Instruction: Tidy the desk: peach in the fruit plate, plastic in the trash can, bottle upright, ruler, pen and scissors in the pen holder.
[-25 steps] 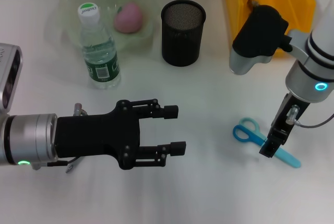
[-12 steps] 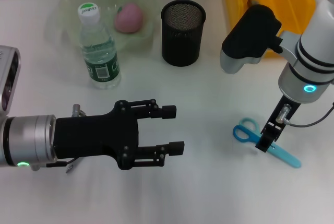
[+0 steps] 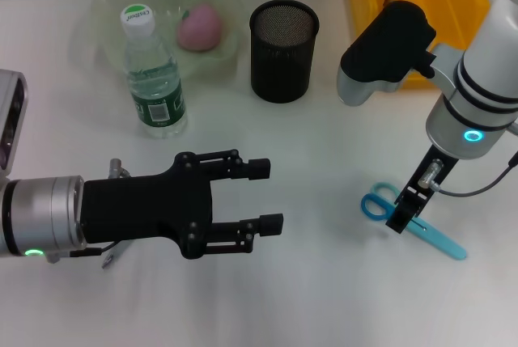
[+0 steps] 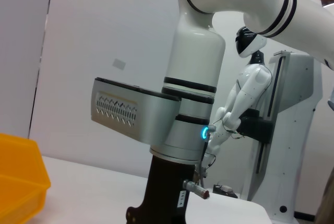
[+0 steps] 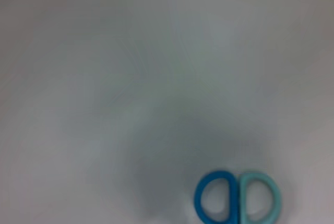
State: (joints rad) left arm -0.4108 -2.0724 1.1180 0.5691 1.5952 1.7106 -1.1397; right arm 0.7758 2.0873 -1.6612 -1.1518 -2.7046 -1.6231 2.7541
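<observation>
The bottle (image 3: 154, 80) bears lettering too small to read.

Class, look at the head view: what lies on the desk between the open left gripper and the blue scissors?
Nothing. In the head view, only bare white desk lies between the left gripper and the scissors, which the right gripper is over.

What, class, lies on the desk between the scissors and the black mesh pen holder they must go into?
Nothing visible: bare desk separates the scissors from the pen holder. The right end effector is already at the scissors.
</observation>
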